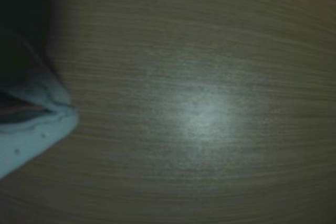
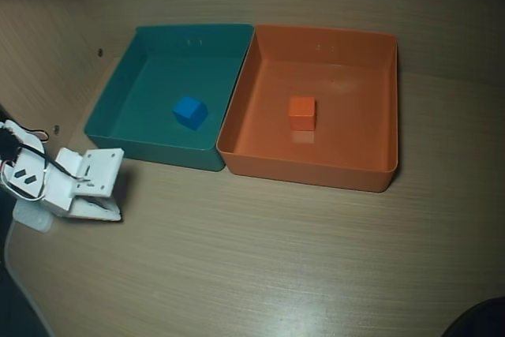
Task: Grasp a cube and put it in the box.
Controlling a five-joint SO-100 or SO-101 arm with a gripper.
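White gripper (image 2: 99,203): lower left of the overhead view, over bare table (image 2: 276,266), holding nothing; jaw shut. Wrist view: blurred, two pale fingers (image 1: 37,129) cut off at left edge. Orange cube (image 2: 301,112): inside orange bin (image 2: 316,171). Blue cube (image 2: 189,111): inside adjoining teal bin (image 2: 158,151).

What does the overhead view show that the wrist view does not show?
Only the overhead view shows the orange box with the orange cube inside, the teal box with the blue cube inside, and the arm. Only the wrist view shows the gripper close up, pale against the wood. Both share the wooden table.
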